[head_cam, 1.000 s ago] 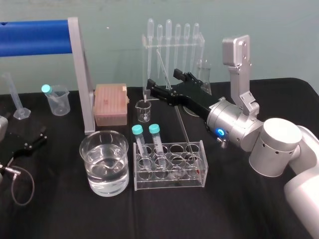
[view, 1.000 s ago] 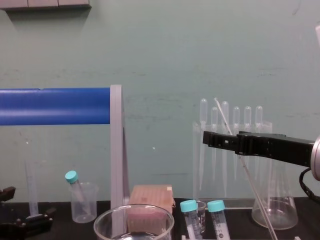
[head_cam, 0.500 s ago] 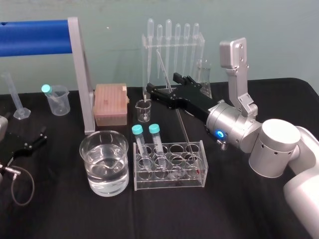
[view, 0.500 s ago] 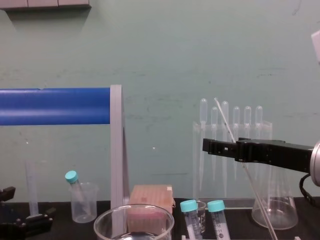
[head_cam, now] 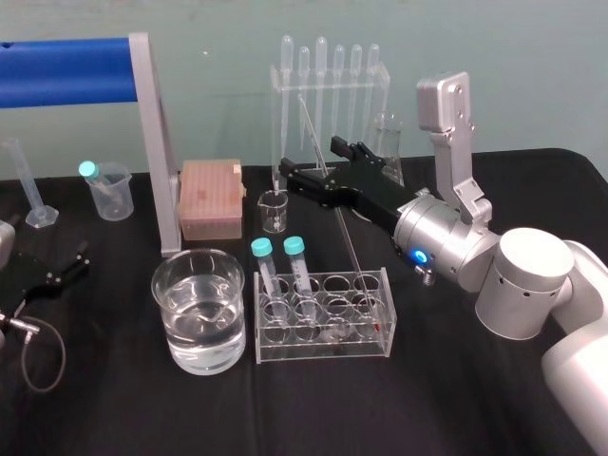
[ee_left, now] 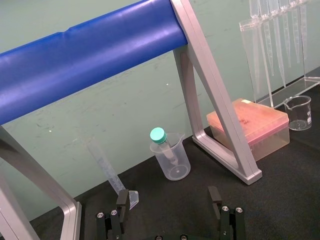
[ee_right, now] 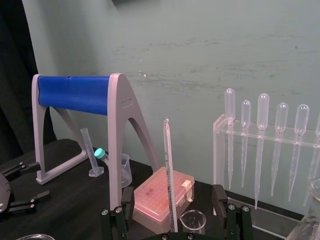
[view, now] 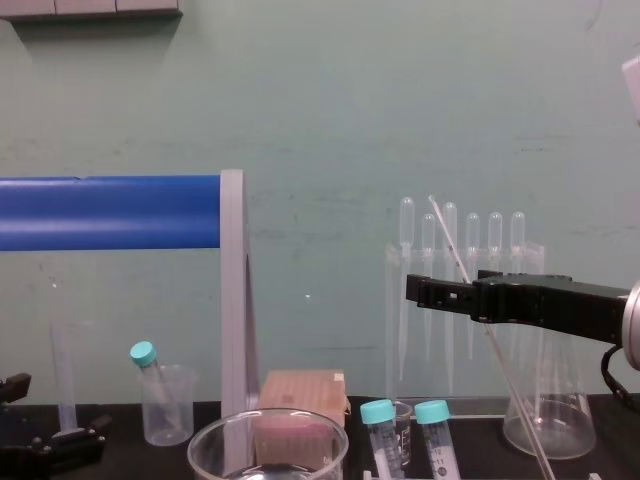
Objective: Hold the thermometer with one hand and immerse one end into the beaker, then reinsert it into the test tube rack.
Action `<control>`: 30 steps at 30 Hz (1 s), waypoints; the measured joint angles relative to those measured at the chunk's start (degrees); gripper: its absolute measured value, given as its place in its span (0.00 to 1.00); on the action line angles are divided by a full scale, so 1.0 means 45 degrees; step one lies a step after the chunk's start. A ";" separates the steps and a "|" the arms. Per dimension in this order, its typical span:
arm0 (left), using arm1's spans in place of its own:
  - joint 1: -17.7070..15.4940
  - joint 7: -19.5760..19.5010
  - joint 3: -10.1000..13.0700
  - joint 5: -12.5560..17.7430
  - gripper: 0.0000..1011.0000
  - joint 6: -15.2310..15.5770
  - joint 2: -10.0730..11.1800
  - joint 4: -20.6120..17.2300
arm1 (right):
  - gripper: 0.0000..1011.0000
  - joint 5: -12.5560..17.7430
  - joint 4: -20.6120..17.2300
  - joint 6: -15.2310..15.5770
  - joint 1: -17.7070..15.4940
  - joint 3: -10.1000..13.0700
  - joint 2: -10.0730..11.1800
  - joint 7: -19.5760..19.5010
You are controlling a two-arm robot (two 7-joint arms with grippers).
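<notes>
Beaker (head_cam: 155, 278), w/ water, sat front-left, just beside the test tube rack (head_cam: 323, 348). Thermometer (head_cam: 347, 239) leaned in the rack's right end, tip down. Right gripper (head_cam: 313, 160) straddled its upper shaft, jaws apart, not yet clamping. Best approach: centre the rod, close gently, pull along its lean so the tip clears the hole. Capped tubes (head_cam: 294, 247) stood btw rod & beaker. Left gripper (head_cam: 57, 273) lay parked far left, fingers spread. Pipette stand (head_cam: 328, 71) was close behind.

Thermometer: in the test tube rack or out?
In. The thermometer stands with its lower end in the test tube rack, leaning; the open right end effector straddles it without touching.
</notes>
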 joint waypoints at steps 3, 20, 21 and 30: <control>0.0000 0.0000 0.0000 0.0000 1.00 0.0000 0.0000 0.0000 | 0.99 0.0002 0.0000 0.0006 0.0001 0.0001 -0.0002 0.0000; 0.0001 0.0000 0.0001 0.0000 1.00 0.0000 0.0000 0.0000 | 0.69 0.0038 0.0014 0.0026 0.0008 0.0002 -0.0010 -0.0011; 0.0001 0.0000 0.0000 0.0000 1.00 0.0000 -0.0001 0.0000 | 0.65 0.0038 0.0014 0.0027 0.0008 0.0002 -0.0009 -0.0012; 0.0000 0.0000 0.0000 -0.0001 1.00 0.0000 0.0000 0.0000 | 0.36 0.0051 0.0016 0.0036 0.0008 0.0002 -0.0010 -0.0019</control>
